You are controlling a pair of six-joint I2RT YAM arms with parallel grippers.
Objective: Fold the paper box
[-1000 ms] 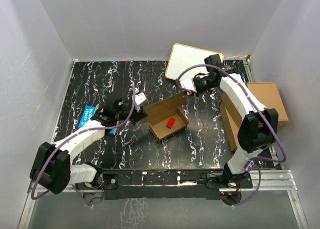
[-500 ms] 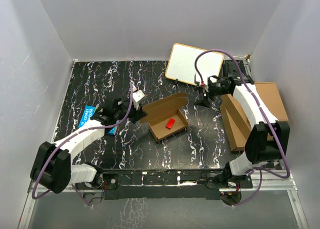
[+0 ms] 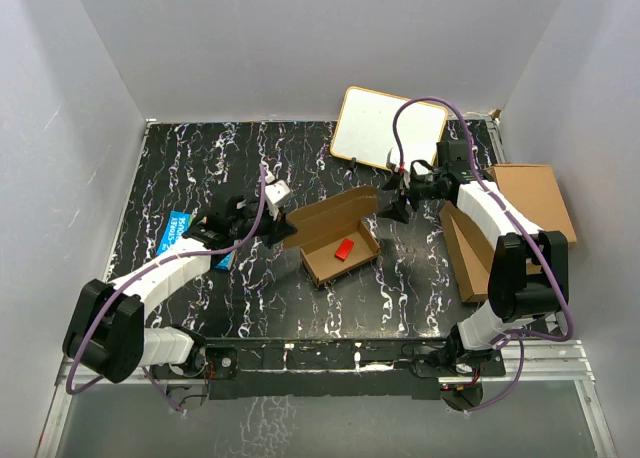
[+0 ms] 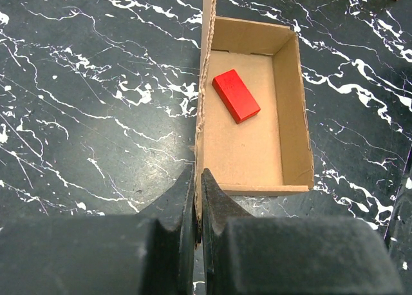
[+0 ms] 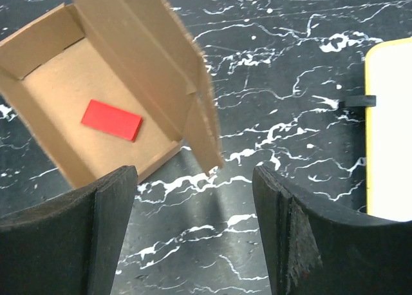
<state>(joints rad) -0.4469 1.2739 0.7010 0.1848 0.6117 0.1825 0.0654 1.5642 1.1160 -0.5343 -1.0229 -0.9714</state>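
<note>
The paper box [image 3: 322, 261] is a shallow brown cardboard tray in the middle of the table, with its lid flap [image 3: 328, 211] standing up along the far side. A red block [image 3: 343, 247] lies inside it. My left gripper [image 3: 281, 228] is shut on the lid flap's left end, pinching the cardboard between its fingers. In the left wrist view the red block [image 4: 236, 96] rests on the box floor [image 4: 257, 153]. My right gripper [image 3: 393, 202] is open just right of the lid's free end. In the right wrist view that lid flap [image 5: 148, 57] hangs ahead of the right gripper [image 5: 193, 179].
A white board [image 3: 385, 128] with a yellow rim lies at the back, its edge showing as a white board [image 5: 389, 127] in the right wrist view. A pile of larger cardboard boxes [image 3: 520, 218] stands at the right. A blue book [image 3: 178, 233] lies under the left arm.
My right gripper has opened and let go of the lid's end, drawn back to the right, then edged back toward the lid. The left gripper and box have stayed put.
</note>
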